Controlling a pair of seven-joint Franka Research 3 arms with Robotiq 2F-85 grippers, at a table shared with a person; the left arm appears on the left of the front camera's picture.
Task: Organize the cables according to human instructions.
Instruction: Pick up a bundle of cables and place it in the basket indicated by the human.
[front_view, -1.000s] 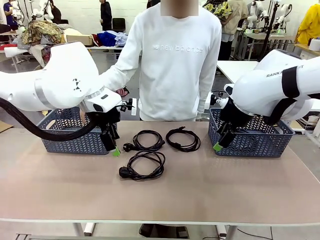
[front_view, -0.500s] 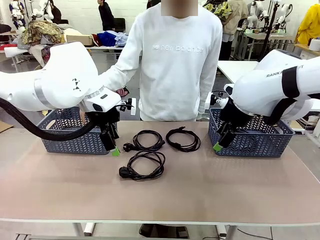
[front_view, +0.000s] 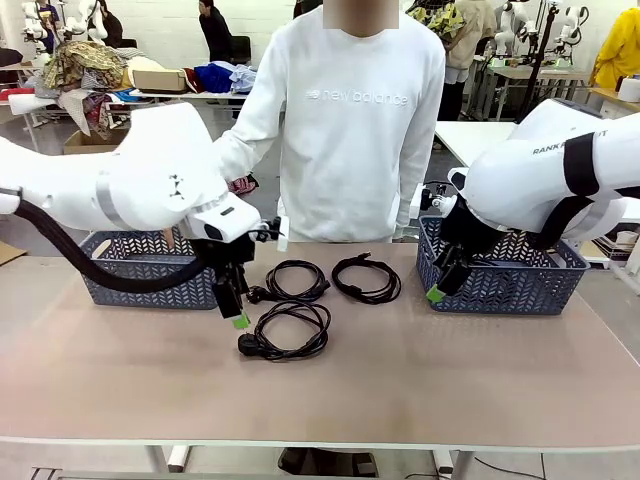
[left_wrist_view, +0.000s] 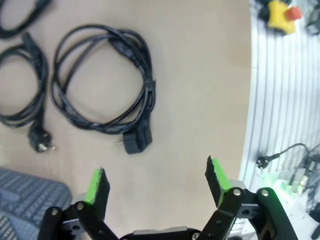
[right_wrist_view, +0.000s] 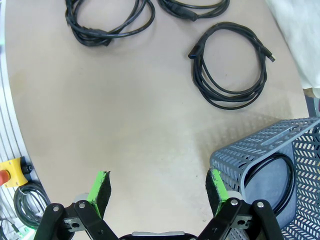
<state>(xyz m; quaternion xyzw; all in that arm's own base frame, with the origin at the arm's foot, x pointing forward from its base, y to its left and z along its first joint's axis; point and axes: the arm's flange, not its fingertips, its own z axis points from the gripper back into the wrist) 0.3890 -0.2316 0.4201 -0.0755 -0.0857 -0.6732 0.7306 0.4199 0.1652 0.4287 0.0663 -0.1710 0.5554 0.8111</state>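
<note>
One coiled cable (left_wrist_view: 136, 141) just beside left hand (left_wrist_view: 156, 182) (jaws spread)

Just beside your left gripper (front_view: 238, 318) lies the near cable (front_view: 288, 332), a flat black coil (plug toward the fingers). The middle cable (front_view: 292, 280) and the far cable (front_view: 367, 278) are coiled beyond it. The fourth cable (right_wrist_view: 291, 177) sits by your right gripper (front_view: 435, 294).

Tan table (front_view: 400, 390); left basket (front_view: 150, 297) and right basket (front_view: 520, 290) well apart.

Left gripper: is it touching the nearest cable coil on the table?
Apart. The left wrist view shows a strip of bare table between the open left gripper and the cable coil, whose plug lies just ahead of the fingertips.
</note>
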